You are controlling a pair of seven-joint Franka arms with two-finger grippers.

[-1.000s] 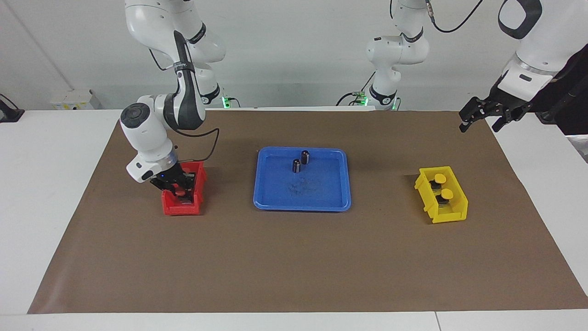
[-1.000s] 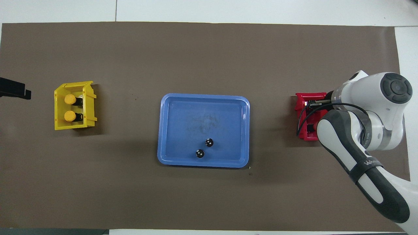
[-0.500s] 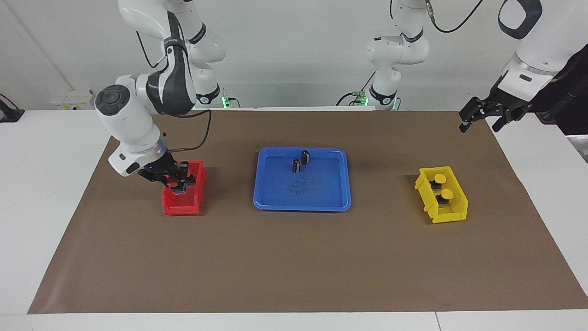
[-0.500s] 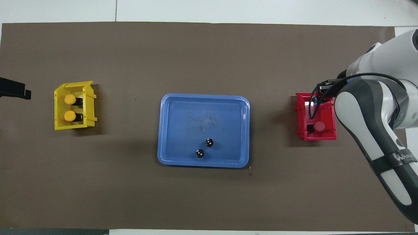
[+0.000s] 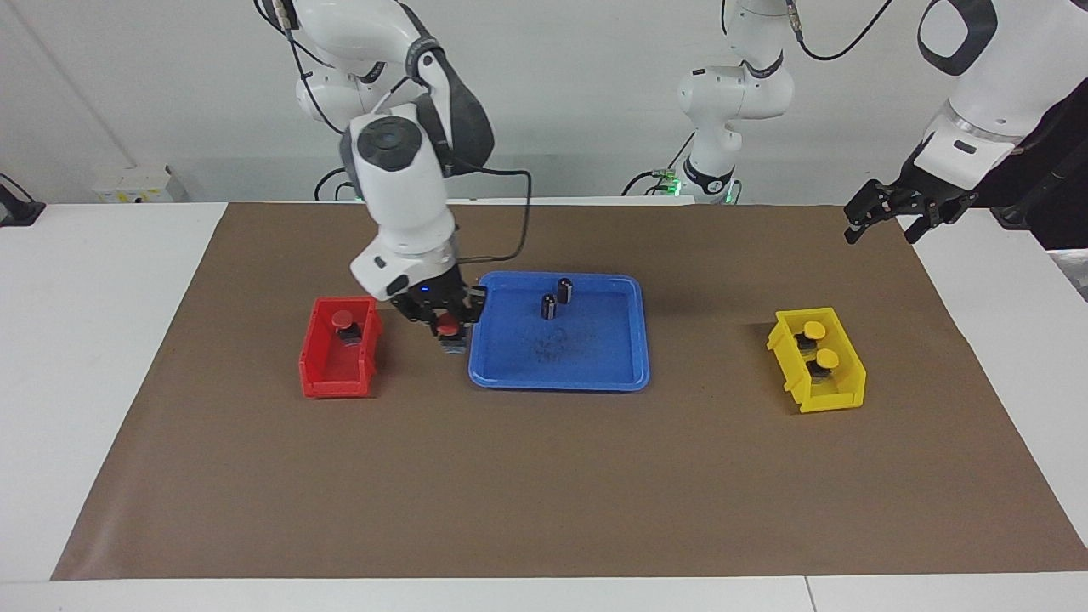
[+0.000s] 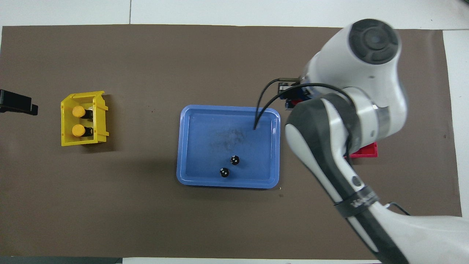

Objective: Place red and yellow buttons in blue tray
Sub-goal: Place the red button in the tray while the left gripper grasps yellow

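On the counter (image 5: 102, 340), a sheet of matte brown paper (image 5: 544, 476) lay flat under three plastic containers. The blue tray (image 5: 625, 374) was shallow and rectangular, with rounded corners and a raised rim, its floor scuffed in the middle. Two small dark cylinders (image 5: 557, 297) stood upright in it, in the part nearer the robots. The small red bin (image 5: 323, 374), toward the right arm's end, held one red-capped button (image 5: 342, 320) on a dark blocky base. The small yellow bin (image 5: 837, 391), toward the left arm's end, held two yellow-capped buttons (image 5: 813, 329) (image 5: 824, 359), one beside the other.

The right claw (image 5: 449, 333) hung over the paper just beside the tray's rim, between the red bin and the tray, pinched tight on the second red button (image 5: 446, 325), whose round cap showed between the fingers. Half a second earlier that claw had been down at the red bin; since then it had lifted the button out and swung across toward the tray. The left claw (image 5: 884, 219) waited up in the air over the middle of the paper's edge at its own end, fingers spread wide, as before.
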